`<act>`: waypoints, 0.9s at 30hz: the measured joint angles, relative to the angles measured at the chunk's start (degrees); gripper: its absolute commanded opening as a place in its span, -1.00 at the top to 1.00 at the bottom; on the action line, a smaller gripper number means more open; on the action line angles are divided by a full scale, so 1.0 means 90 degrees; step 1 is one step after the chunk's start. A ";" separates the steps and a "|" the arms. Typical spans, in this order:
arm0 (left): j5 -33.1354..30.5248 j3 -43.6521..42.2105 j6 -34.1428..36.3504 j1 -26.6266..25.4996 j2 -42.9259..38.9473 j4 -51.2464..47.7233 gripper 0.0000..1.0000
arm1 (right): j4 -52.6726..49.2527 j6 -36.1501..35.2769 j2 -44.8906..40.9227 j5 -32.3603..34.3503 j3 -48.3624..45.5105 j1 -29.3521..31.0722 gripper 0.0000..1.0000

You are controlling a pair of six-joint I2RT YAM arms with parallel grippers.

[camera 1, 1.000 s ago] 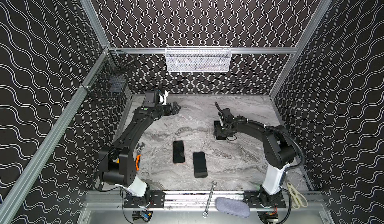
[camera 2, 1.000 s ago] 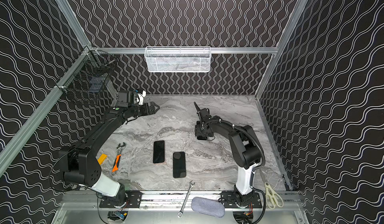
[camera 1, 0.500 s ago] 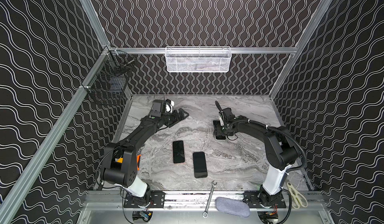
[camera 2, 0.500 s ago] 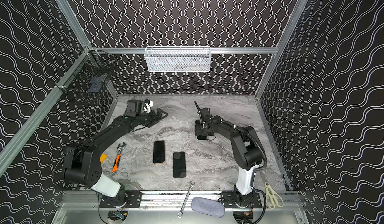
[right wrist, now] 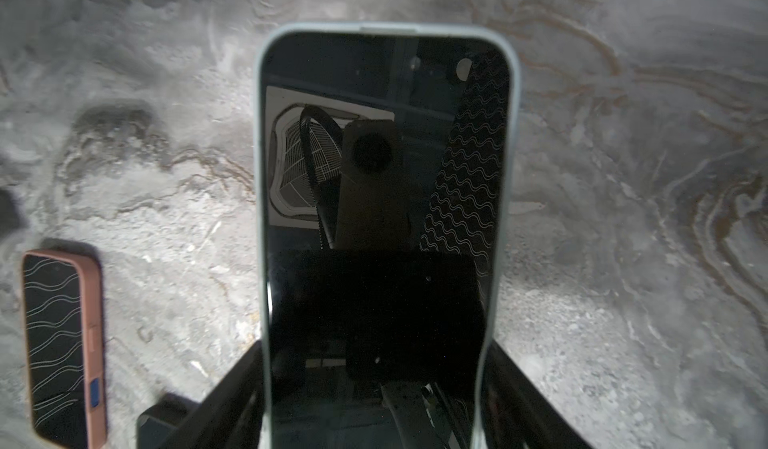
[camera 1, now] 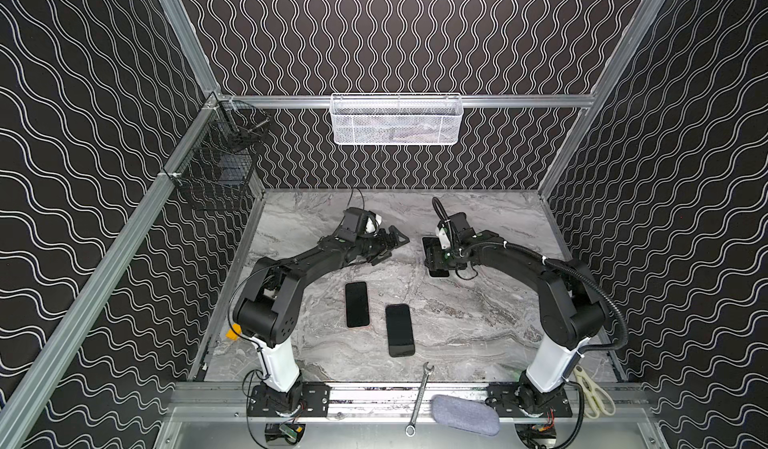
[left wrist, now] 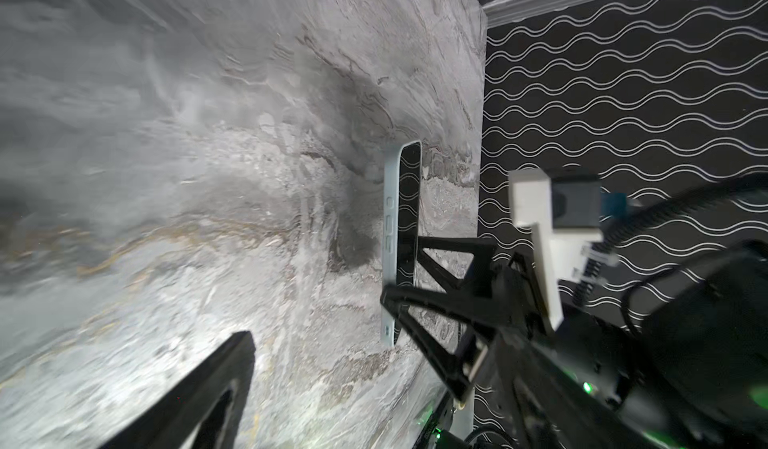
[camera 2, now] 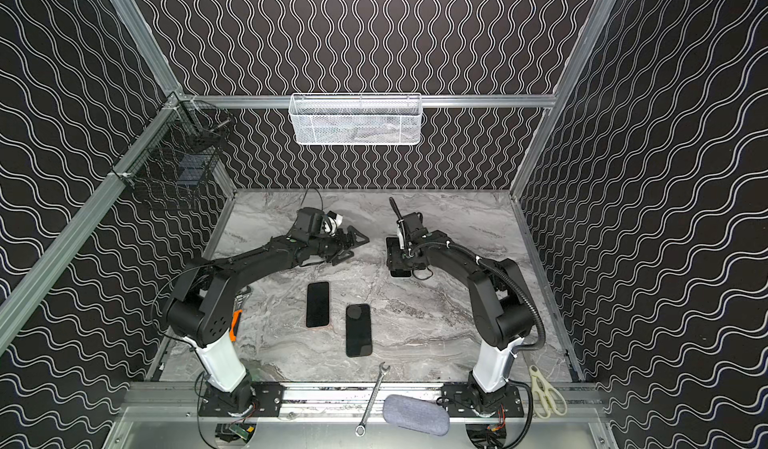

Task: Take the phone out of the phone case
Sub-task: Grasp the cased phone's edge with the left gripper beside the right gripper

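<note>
Gripping the black rectangular phone (right wrist: 382, 218) in its pale blue case (right wrist: 261, 176) with our right gripper (camera 1: 436, 260), we have our left gripper (camera 1: 395, 248) wide open, apart, to its left.

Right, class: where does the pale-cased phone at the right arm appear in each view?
In a top view: the pale-cased phone lies right of centre, mostly hidden under the right gripper.
In a top view: just right of centre, again mostly hidden.
Left wrist: seen edge-on, right of the middle.
Right wrist: fills the centre, screen up.
Shared landmark: the right gripper's black fingers straddle it.
</note>
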 measured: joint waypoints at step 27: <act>-0.0415 0.0442 -0.0491 -0.0459 0.0566 0.0423 -0.06 | -0.0175 0.0002 -0.0430 -0.0126 0.0131 0.0578 0.14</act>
